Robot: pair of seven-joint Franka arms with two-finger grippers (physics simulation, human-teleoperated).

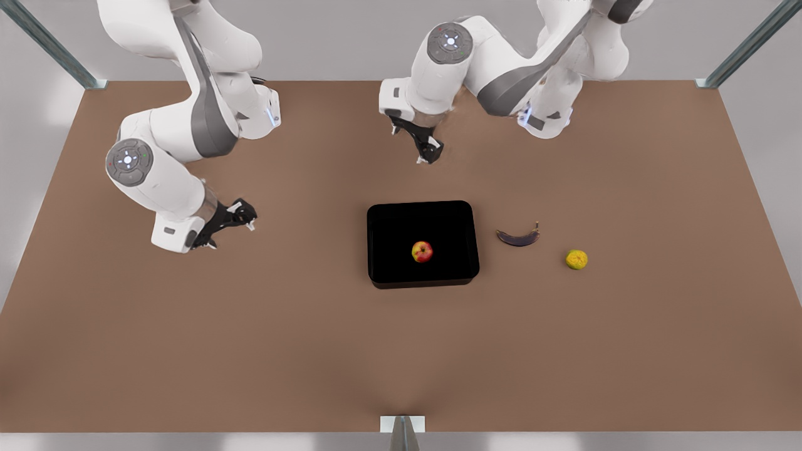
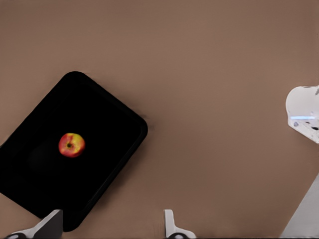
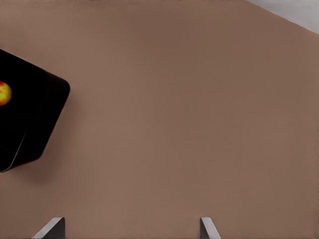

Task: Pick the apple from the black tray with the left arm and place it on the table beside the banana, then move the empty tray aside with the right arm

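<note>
Soft, even light falls from above, leaving the table [image 1: 188, 351] a matte brown without glare. Shadows are faint and diffuse, strongest under the black tray [image 1: 423, 243], whose interior renders as flat featureless black. The arms' outlines look slightly smeared.

In the right wrist view the black tray [image 3: 30, 119] runs off the picture's edge, and the apple [image 3: 4, 93] on it is cut to a sliver. The left wrist view crops one tray corner and shows the fingers [image 2: 172, 226] only as tips.
</note>
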